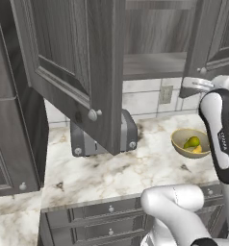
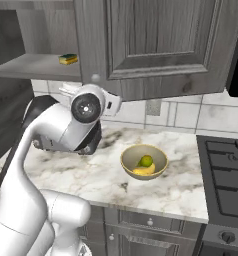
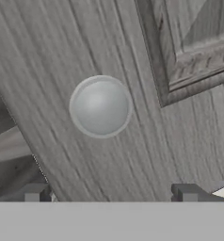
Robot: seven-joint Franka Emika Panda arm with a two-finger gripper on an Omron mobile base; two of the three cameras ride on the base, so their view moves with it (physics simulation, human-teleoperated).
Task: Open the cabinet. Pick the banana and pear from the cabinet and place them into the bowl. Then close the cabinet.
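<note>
- Left base view: cabinet doors stand open; bowl at 3 o'clock on the bench holds pear and banana.
- Right base view: sponge on the shelf.
- Hand view: end effector spread open, knob at 12 o'clock between its fingertips.

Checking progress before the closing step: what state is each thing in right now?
cabinet: both doors swung open
knob: untouched, centred ahead of the gripper
gripper: open, empty
bowl: upright on the counter, holding fruit
pear: in the bowl
banana: in the bowl
sponge: on the shelf
</note>
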